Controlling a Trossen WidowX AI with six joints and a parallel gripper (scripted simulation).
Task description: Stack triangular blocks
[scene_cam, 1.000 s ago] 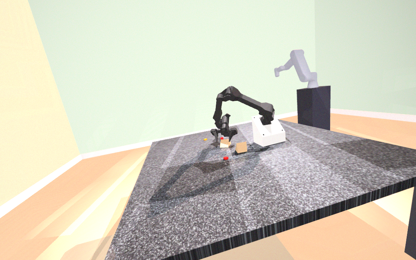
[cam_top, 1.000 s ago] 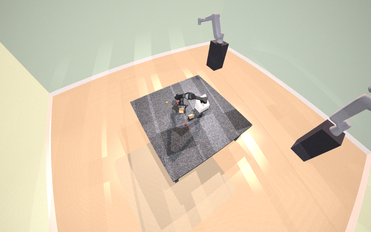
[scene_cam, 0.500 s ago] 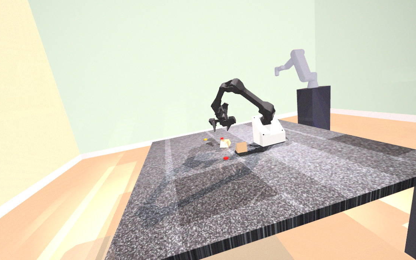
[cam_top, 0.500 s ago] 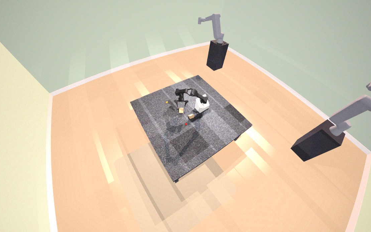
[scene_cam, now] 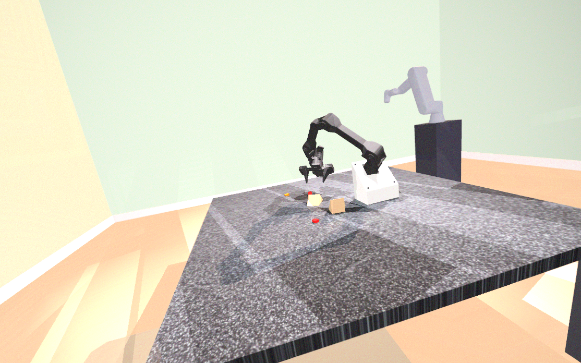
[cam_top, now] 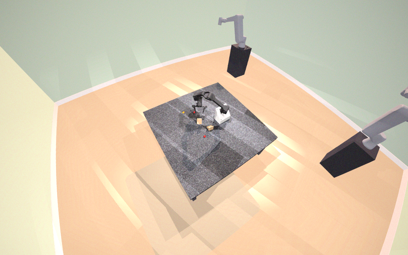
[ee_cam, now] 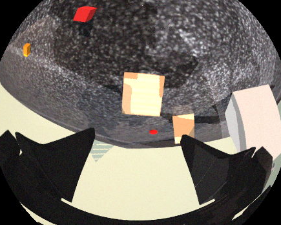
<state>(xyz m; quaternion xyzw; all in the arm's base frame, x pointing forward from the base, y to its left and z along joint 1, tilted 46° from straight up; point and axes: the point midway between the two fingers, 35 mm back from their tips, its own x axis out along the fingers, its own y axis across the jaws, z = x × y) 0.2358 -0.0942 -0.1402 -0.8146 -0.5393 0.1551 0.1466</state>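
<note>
A light wooden triangular block [cam_top: 199,121] [scene_cam: 314,200] [ee_cam: 143,94] lies on the speckled dark table [cam_top: 174,136] [scene_cam: 374,279], a broad bright face showing in the wrist view. The other wooden triangular block [cam_top: 210,128] [scene_cam: 336,206] [ee_cam: 183,127] stands apart from it, nearer the arm's base, partly behind a fingertip in the wrist view. The blocks are not stacked. My gripper [cam_top: 199,111] [scene_cam: 315,182] [ee_cam: 139,136] is open and empty, raised above the table on the far side of the first block. Which way each sloped face points is hard to tell.
A small red block [cam_top: 194,112] [scene_cam: 310,193] [ee_cam: 84,14] and a small orange block [cam_top: 183,112] [scene_cam: 286,194] [ee_cam: 26,50] lie beyond the wooden blocks. Another red block [cam_top: 204,136] [scene_cam: 315,220] [ee_cam: 153,132] lies on their near side. The white arm base [cam_top: 222,116] [scene_cam: 376,191] [ee_cam: 258,116] stands to the right.
</note>
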